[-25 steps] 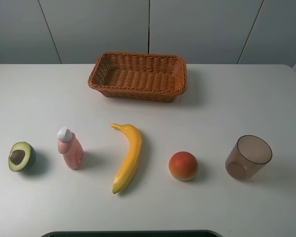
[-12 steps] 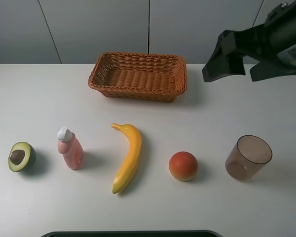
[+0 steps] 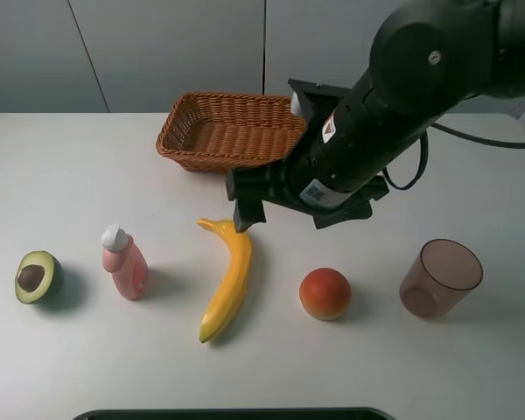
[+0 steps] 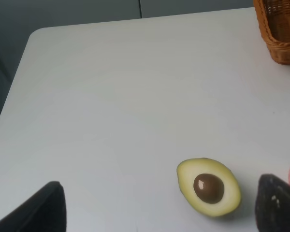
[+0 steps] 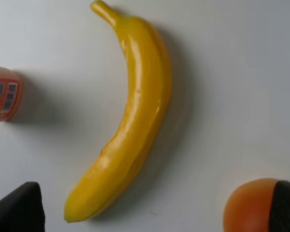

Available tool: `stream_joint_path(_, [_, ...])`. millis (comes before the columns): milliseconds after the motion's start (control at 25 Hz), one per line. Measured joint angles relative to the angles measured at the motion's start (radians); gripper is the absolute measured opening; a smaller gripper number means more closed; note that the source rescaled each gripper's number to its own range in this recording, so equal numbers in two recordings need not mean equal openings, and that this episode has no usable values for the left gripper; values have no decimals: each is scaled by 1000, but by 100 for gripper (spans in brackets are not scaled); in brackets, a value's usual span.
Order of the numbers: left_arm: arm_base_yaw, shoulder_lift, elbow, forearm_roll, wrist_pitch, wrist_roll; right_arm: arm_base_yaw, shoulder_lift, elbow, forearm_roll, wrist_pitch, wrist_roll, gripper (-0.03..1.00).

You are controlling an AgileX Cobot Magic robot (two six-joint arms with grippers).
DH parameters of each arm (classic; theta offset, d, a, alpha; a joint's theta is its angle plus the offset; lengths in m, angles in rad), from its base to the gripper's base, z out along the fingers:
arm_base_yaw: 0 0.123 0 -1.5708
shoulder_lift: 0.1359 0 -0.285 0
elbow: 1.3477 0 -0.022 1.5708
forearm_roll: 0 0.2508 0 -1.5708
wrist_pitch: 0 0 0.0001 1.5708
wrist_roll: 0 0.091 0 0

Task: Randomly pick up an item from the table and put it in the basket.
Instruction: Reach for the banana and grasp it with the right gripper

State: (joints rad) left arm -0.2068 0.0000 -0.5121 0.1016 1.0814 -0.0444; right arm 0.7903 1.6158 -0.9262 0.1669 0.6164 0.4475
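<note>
The yellow banana (image 3: 227,280) lies on the white table (image 3: 70,175) in the front middle. It fills the right wrist view (image 5: 135,116). My right gripper (image 3: 245,206) reaches across the middle and hovers above the banana's stem end, jaws wide open and empty (image 5: 150,212). The wicker basket (image 3: 219,131) stands at the back middle, its right end hidden by the right arm. My left gripper (image 4: 159,212) is open and empty, out of the exterior view. A halved avocado (image 4: 209,186) lies beyond its fingertips.
The halved avocado (image 3: 38,276) lies at the front left, a pink bottle (image 3: 124,262) beside it. A round orange-red fruit (image 3: 325,293) and a translucent brown cup (image 3: 440,278) stand right of the banana. A dark edge runs along the table's front.
The right arm came in from the upper right and swung left and down over the table. It now hovers above the banana's stem end and covers the basket's right end.
</note>
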Motion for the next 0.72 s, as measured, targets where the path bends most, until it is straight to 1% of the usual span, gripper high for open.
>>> stream_joint_path(120, [0,0,0,0,0,0,35,86,-21,54,-16,2,100])
stream_joint_path(240, [0,0,0,0,0,0,52,156,-58,71,-3,2,100])
stream_joint_path(480, [0,0,0,0,0,0,56,252,-127,90,9,2,100])
stream_joint_path(720, [0,0,0,0,0,0,56,336,-182,112,16,-14,93])
